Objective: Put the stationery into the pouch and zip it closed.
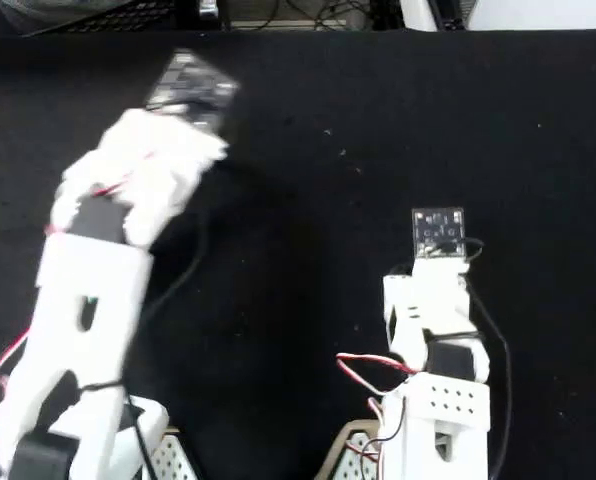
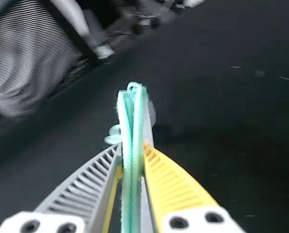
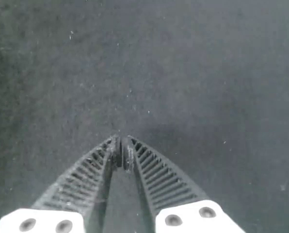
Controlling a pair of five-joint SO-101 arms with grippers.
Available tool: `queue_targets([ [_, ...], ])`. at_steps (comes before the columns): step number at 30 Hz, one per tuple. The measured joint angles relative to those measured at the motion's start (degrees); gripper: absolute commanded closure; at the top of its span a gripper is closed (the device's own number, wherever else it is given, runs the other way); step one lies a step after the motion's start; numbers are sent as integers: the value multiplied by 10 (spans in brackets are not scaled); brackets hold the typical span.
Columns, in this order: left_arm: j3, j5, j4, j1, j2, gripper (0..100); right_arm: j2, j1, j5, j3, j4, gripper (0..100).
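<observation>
Pouch of thin mint-green material (image 2: 133, 111), seen edge-on as a narrow upright strip, is sitting clamped in the left gripper (image 2: 132, 145), whose ribbed grey finger (image 2: 93, 182) and ribbed yellow finger (image 2: 171, 187) are pressing on it from both sides. The strip is running from between the finger bases out past the tips, where its folded end is standing free, and a small pale-blue loop (image 2: 113, 136) is hanging just beside it at the grey fingertip. How much of the pouch is zipped cannot be told from this edge. Under it the black cloth table (image 1: 328, 150) is lying bare, and whether the pouch is touching it cannot be told. In the high view the white left arm (image 1: 88, 290) is stretching toward the far left of the table, its wrist and a dark circuit board (image 1: 188, 85) covering the spot from above. The white right arm (image 1: 438, 330) is standing folded well apart on the other side, and the right gripper (image 3: 121, 150) is pointing down at the cloth with its dark ribbed tips pressed together on nothing. Beyond the far table edge a blurred pale striped surface (image 2: 28, 63) and some dark cables (image 2: 135, 22) are lying.
</observation>
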Motion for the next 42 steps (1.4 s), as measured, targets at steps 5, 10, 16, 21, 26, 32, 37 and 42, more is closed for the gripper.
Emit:
queue_targets([
  [5, 7, 0, -32, 68, 109, 967, -1, 0, -2, 17, -11, 984],
  [10, 14, 0, -55, 91, 159, 937, -1, 0, -2, 20, -11, 984],
  [16, 16, 26, -50, 118, 175, 768, -1, 0, -2, 20, -11, 984],
  [21, -11, 94, -3, 123, 154, 762, -1, 0, -2, 20, -11, 984],
  [26, -77, 106, 79, 123, 78, 761, -1, 0, -2, 20, -11, 984],
  [32, -122, 107, 201, 126, -32, 773, -1, -11, 18, 36, -27, 984],
  [37, -98, 108, 273, 63, -123, 980, -1, -29, 21, 45, -38, 984],
  [42, 33, 109, 282, -38, -226, 932, -1, -32, 21, 45, -38, 985],
])
